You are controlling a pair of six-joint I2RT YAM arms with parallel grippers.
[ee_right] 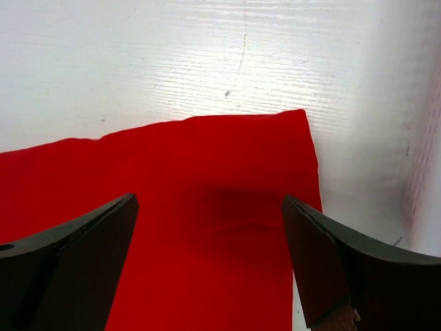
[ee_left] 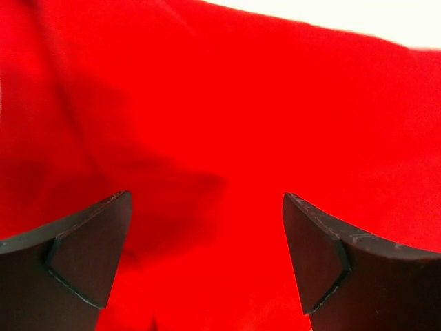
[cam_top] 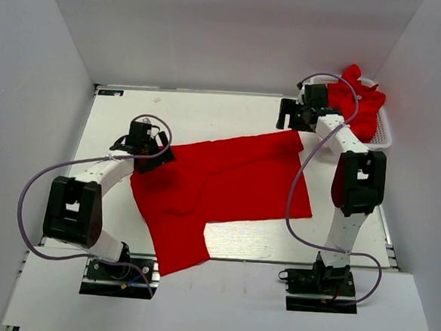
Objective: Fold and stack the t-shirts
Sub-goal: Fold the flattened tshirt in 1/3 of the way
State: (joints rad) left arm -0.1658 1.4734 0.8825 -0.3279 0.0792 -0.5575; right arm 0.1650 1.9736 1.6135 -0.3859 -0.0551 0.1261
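Observation:
A bright red t-shirt (cam_top: 227, 185) lies spread on the white table, partly folded, with one flap hanging toward the near edge. My left gripper (cam_top: 159, 155) is open over its far left corner; the left wrist view is filled with red cloth (ee_left: 227, 124) between the spread fingers (ee_left: 89, 248). My right gripper (cam_top: 290, 119) is open just above the shirt's far right corner (ee_right: 289, 131), nothing between its fingers (ee_right: 324, 262). More red t-shirts (cam_top: 357, 99) are heaped in the basket at the far right.
A white plastic mesh basket (cam_top: 384, 131) stands at the table's far right corner, next to the right arm. White walls close in the table on three sides. The table's bare white top (cam_top: 201, 111) shows behind the shirt.

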